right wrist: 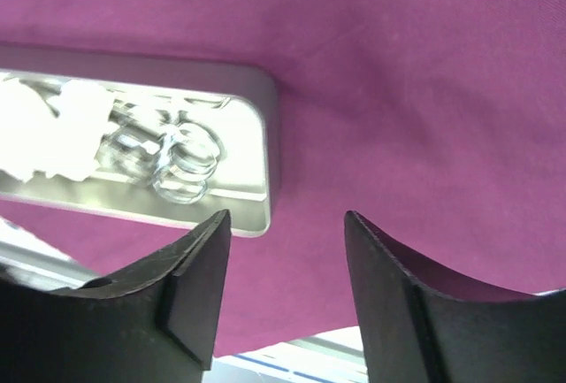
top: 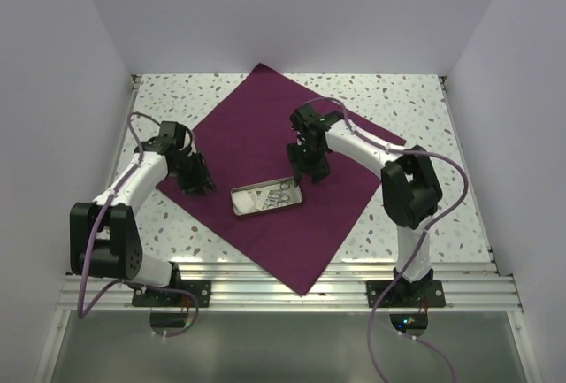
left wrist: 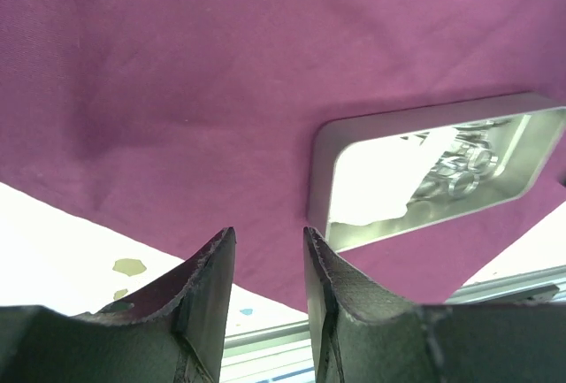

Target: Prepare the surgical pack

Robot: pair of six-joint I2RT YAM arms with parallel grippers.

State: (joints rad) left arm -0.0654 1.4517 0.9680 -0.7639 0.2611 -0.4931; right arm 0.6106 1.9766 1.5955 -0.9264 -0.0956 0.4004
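Nearest, left gripper (left wrist: 270, 237) and right gripper (right wrist: 287, 217) are held spread and empty above the cloth (top: 256, 118). Mid-cloth the steel tray (top: 267, 198), holding instruments (right wrist: 181, 157) and gauze (right wrist: 53, 126), is set; desk (top: 416, 100) beneath. Folding is judged next: cloth alone is to be pinched, tray left undragged.

obstacle: tray (top: 266, 198) (left arm (top: 133, 184), right arm (top: 358, 146) flank it) | free: far cloth (top: 256, 118)
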